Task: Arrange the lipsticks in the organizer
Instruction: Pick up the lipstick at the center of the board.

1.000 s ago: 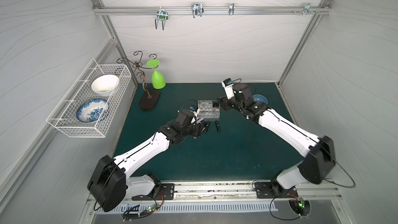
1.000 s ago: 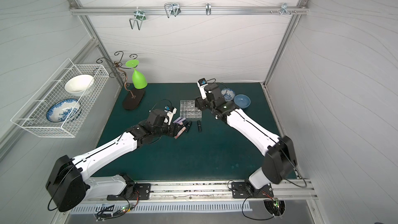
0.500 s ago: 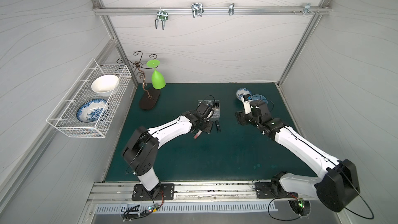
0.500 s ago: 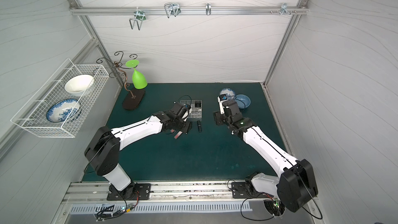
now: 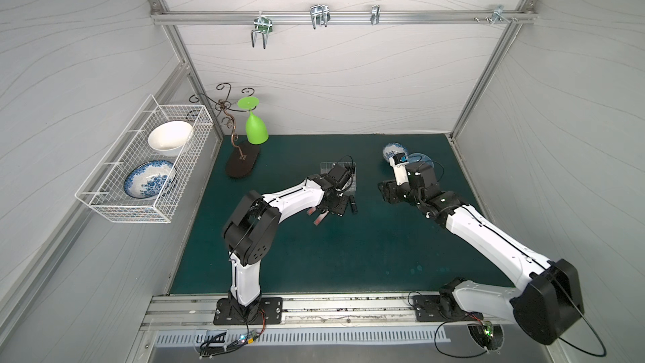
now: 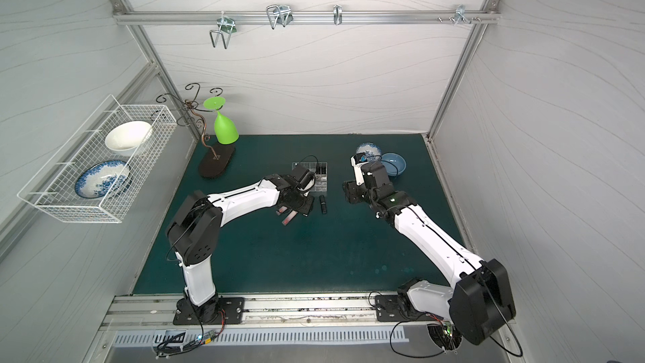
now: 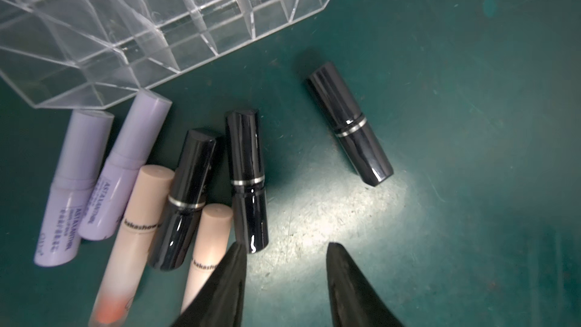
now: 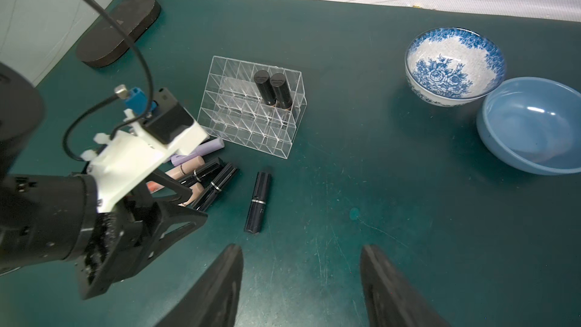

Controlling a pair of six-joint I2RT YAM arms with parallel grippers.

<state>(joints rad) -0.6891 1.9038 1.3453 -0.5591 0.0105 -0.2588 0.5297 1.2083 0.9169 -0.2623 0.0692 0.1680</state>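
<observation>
The clear organizer (image 8: 251, 111) stands mid-table with two black lipsticks (image 8: 265, 88) upright in its cells. Beside it lie loose lipsticks: two lilac (image 7: 125, 165), two pink (image 7: 138, 224) and two black (image 7: 185, 199) in a bunch. A lone black one (image 7: 349, 127) lies apart, seen in both top views (image 5: 353, 204) (image 6: 323, 204). My left gripper (image 7: 286, 246) hovers open over bare mat, one fingertip next to the end of a black lipstick (image 7: 248, 177). My right gripper (image 8: 301, 248) is open and empty, to the right of the pile.
A blue-and-white bowl (image 8: 452, 67) and a plain blue bowl (image 8: 531, 124) sit at the back right. A black oval stand base (image 8: 119, 29) with a green glass (image 5: 256, 127) is at the back left. A white wire basket (image 5: 146, 165) hangs on the left wall.
My right arm has drawn back from over the organizer to the right. My left wrist has moved to the right across the lipstick pile, and its jaws have narrowed a little.
</observation>
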